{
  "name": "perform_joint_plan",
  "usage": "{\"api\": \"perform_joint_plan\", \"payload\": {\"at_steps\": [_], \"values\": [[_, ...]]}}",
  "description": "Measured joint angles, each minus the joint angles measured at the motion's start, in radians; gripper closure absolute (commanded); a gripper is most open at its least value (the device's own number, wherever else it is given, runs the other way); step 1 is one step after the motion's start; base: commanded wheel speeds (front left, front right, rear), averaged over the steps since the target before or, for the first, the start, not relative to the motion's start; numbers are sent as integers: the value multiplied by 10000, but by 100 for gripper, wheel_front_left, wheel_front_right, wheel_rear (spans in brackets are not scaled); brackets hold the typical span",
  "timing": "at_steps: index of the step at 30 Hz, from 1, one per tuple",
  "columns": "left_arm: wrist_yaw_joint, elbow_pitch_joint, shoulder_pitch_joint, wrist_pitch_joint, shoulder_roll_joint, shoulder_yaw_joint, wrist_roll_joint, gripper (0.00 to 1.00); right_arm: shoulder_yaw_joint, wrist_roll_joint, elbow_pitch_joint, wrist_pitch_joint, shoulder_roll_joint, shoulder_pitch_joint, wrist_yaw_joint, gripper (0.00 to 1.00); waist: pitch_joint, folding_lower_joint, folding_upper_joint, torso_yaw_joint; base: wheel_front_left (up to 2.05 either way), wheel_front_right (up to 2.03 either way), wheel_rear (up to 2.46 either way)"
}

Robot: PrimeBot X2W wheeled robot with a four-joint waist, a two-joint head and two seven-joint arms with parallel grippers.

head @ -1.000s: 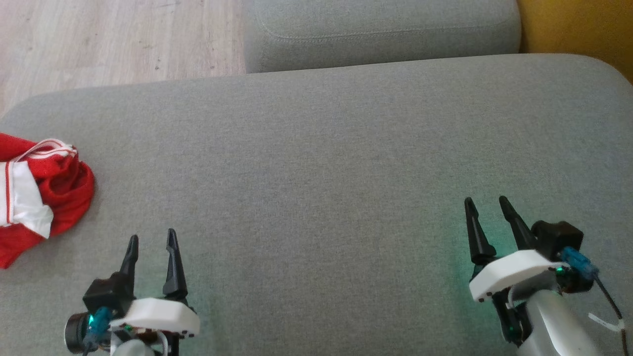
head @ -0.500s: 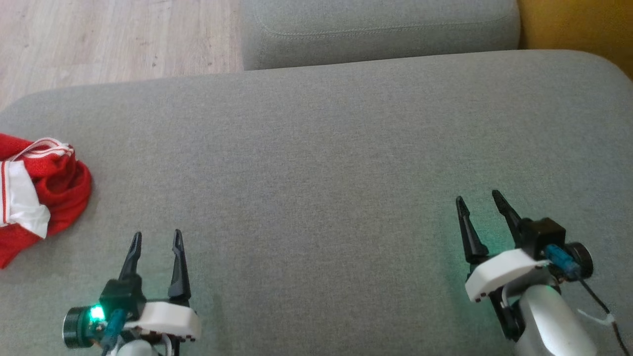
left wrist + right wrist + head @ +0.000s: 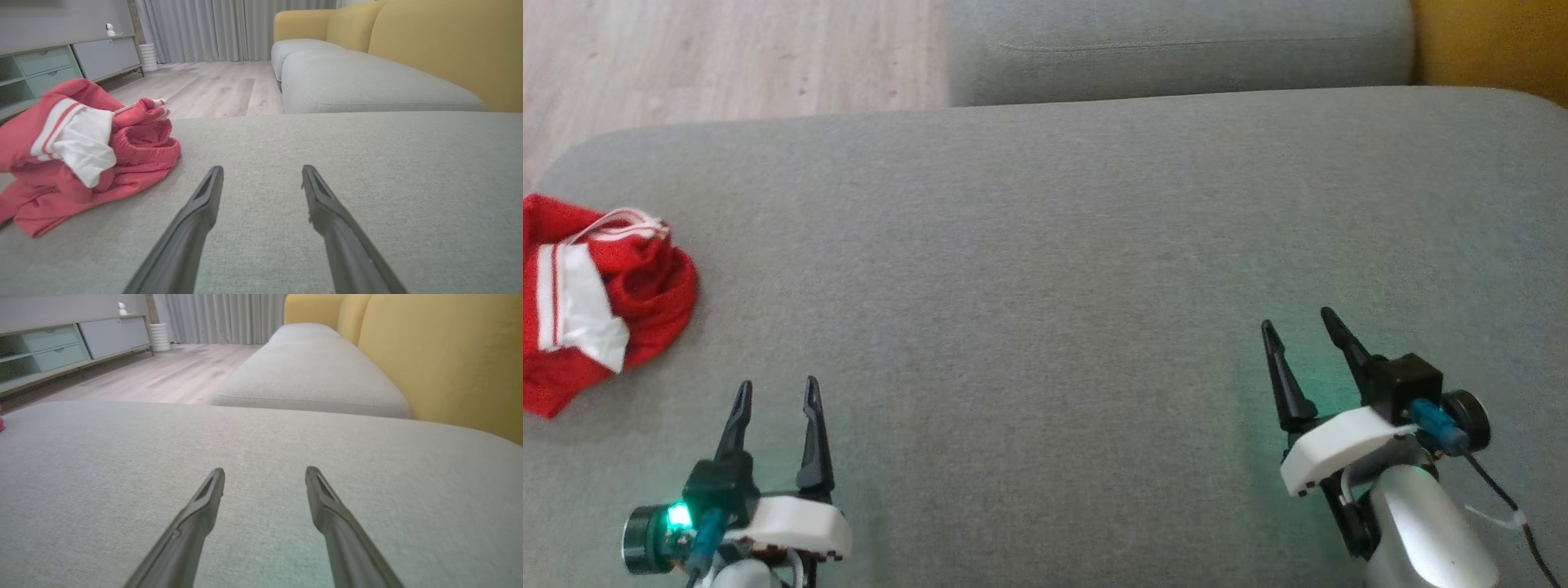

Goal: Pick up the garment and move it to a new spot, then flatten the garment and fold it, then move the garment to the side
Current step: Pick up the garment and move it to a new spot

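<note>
**Red garment still in a heap at the far left, left arm clearly gets first go**

Starting at the left: the garment (image 3: pixel 600 306) is a red bundle with white panels and stripes, scrunched up near the left edge of the grey seat cushion (image 3: pixel 1045 269). Part of it runs off the head view's left edge, so I can't see all of it. It has no real long axis as it's so bunched, though the heap stretches a bit more front-to-back than sideways.

Next over is the left gripper (image 3: pixel 777 382). It's spread wide with nothing between the fingers, low over the cushion and pointing straight ahead. The garment sits to its left and a little forward, near but not touching. In the left wrist view it's off to the left of the fingers, not between them. So I'd guess that arm has to swing left and tip down to pinch a fold.

Then there's a long stretch of bare cushion, which looks like the obvious new spot.

Over on the right, the right gripper (image 3: pixel 1297 318) is spread just as wide and also empty, angled slightly leftward. It's well apart from the garment, so it's no use for the first grab.
</note>
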Motion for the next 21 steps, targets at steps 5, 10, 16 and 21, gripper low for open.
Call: {"api": "perform_joint_plan", "payload": {"at_steps": [5, 10, 16, 21], "values": [[84, 10, -3, -12, -23, 257, -109, 0, 364, 42, -15, 0, -12, -46, 0, 0, 69, 0, 0, 509, 0, 0, 0], [174, 71, 14, -12, -42, 502, -234, 0, 930, 127, -15, 0, 2, -152, -2, 0, 133, 0, 0, 1299, 0, 0, 0], [186, 224, 246, -12, -58, 909, -362, 0, 1662, 364, 63, 0, 15, -186, 0, 0, 179, 0, 0, 2459, 0, 0, 0], [176, 303, 533, -12, -52, 1321, -454, 0, 2334, 512, 127, 0, 82, -355, 0, 0, 223, -1, 0, 3139, 0, 0, 0]]}}
